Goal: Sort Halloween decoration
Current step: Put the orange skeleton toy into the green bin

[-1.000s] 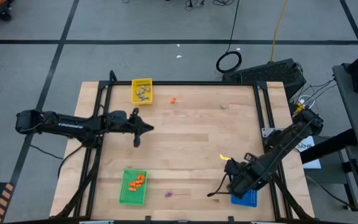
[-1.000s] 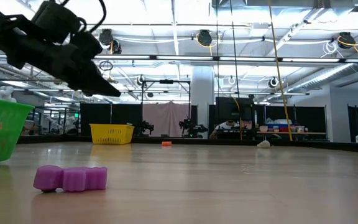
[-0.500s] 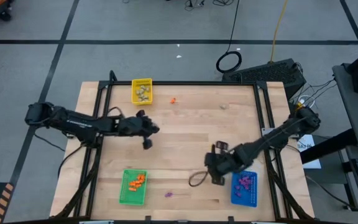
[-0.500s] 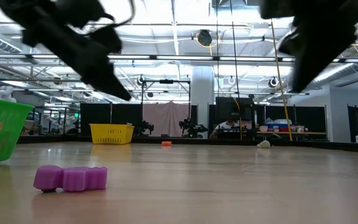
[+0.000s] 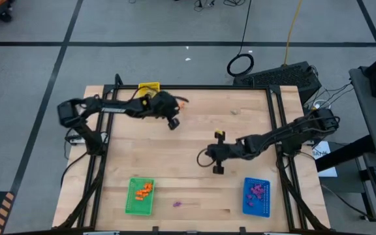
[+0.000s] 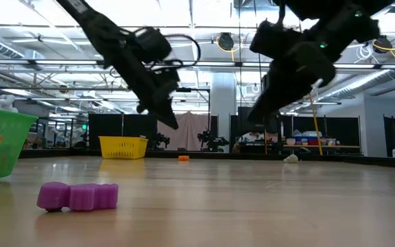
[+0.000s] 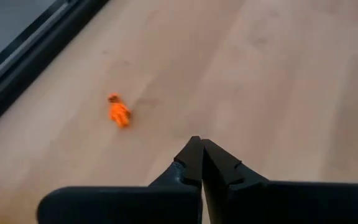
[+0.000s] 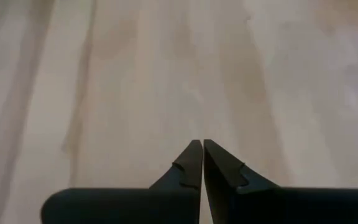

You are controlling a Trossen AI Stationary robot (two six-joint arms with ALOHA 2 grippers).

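My left gripper (image 5: 176,106) hangs shut over the far part of the table, just short of a lone orange trinket (image 7: 119,112) that lies on the wood. My right gripper (image 5: 209,155) is shut too, above bare wood near the table's middle, holding nothing. A purple trinket (image 6: 77,196) lies near the front edge, and a beige one (image 5: 235,111) at the far right. The green tray (image 5: 140,196) holds orange pieces and the blue tray (image 5: 256,196) purple ones. The yellow tray (image 5: 150,87) is partly hidden behind my left arm.
A black frame rail (image 5: 188,87) runs along the table's far edge, with more rails down both sides. Bare wood lies between the two grippers and in front of the right one (image 8: 166,74).
My left gripper has swung from the table's left toward the far edge and the right, ending close to the orange trinket. My right gripper has left the blue tray, gone toward the table's middle and turned about; the purple pieces in that tray now show.
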